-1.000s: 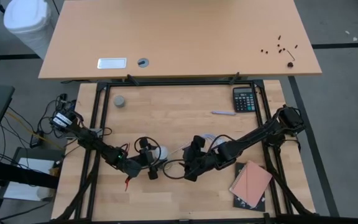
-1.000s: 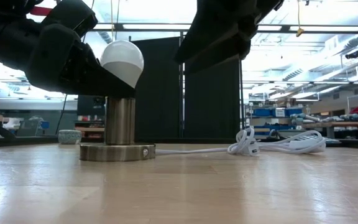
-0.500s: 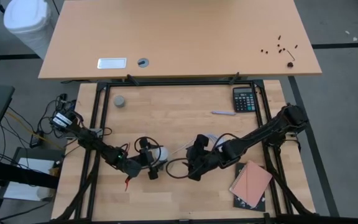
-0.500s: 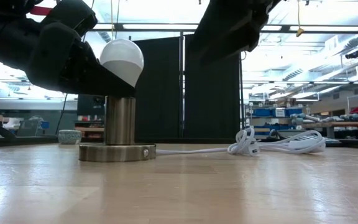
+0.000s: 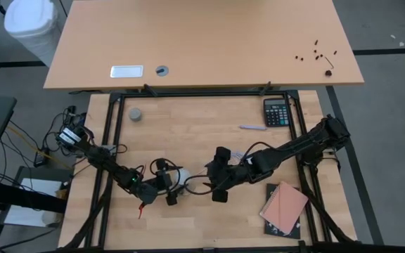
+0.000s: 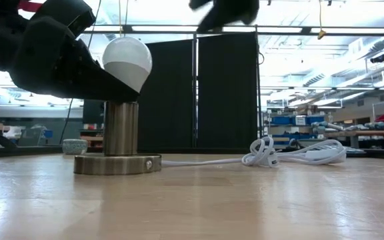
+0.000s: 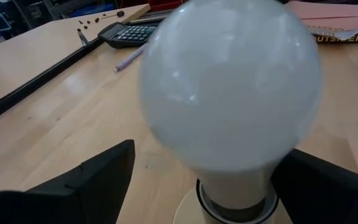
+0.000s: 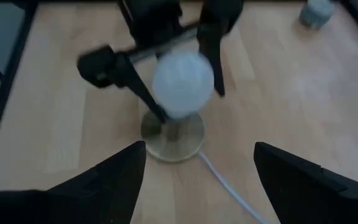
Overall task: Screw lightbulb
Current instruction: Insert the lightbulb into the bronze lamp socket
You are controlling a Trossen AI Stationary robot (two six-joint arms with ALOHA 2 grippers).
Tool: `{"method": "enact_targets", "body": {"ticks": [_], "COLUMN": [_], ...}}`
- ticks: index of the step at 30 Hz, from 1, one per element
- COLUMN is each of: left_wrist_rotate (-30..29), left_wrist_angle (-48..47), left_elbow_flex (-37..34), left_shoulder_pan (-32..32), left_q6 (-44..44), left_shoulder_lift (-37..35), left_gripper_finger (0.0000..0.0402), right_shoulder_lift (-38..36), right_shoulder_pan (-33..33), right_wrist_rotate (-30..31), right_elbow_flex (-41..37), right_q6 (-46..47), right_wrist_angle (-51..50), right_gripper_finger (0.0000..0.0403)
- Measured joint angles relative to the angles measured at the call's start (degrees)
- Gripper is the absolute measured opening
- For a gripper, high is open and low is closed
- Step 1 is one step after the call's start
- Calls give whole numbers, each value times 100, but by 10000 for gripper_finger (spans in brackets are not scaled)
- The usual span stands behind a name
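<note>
Low view: lightbulb (image 6: 127,61) sits upright in the brass socket post of the lamp base (image 6: 117,163), which stands on the bench (image 6: 245,200) with its white cord (image 6: 272,155) trailing off. Left gripper (image 5: 169,187) straddles the bulb, fingers (image 7: 86,180) spread wide either side of the glass, nothing held as far as I can tell. Right gripper (image 5: 219,174) hangs just beside the lamp, fingers (image 8: 114,180) apart and empty.

Looks like a regrip between turns. Next move calls for closing on the bulb and twisting again, or a check that it's seated.

Left wrist view shows the gap between fingers and glass; low view hides that. High view shows the calculator (image 5: 276,112) and notebook (image 5: 284,209) off to the right
</note>
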Motion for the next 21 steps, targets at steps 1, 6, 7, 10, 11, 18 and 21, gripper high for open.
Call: {"method": "enact_targets", "body": {"ticks": [1, 6, 7, 10, 11, 18, 21], "left_wrist_rotate": [4, 114, 114, 114, 114, -9, 5], "left_wrist_angle": [7, 79, 81, 124, 150, 115, 127], "left_elbow_flex": [0, 0, 0, 0, 0, 0, 0], "left_shoulder_pan": [0, 0, 0, -24, -27, 17, 33], "left_q6": [-3, 44, 47, 63, 90, 241, 239], "left_shoulder_lift": [0, 0, 0, 0, 0, 0, 0], "left_gripper_finger": [360, 360, 360, 360, 360, 360, 360], "right_shoulder_lift": [0, 0, 0, 0, 0, 0, 0], "right_shoulder_pan": [-18, -119, -125, -121, -119, -169, -180], "right_wrist_rotate": [0, 4, 4, 2, 2, 2, 2], "right_elbow_flex": [67, 104, 104, 104, 104, 104, 104], "right_q6": [-55, -113, -108, -76, -77, -102, -102], "right_wrist_angle": [-28, -80, -82, -132, -132, -216, -215], "right_gripper_finger": [309, 309, 309, 309, 309, 309, 309]}}
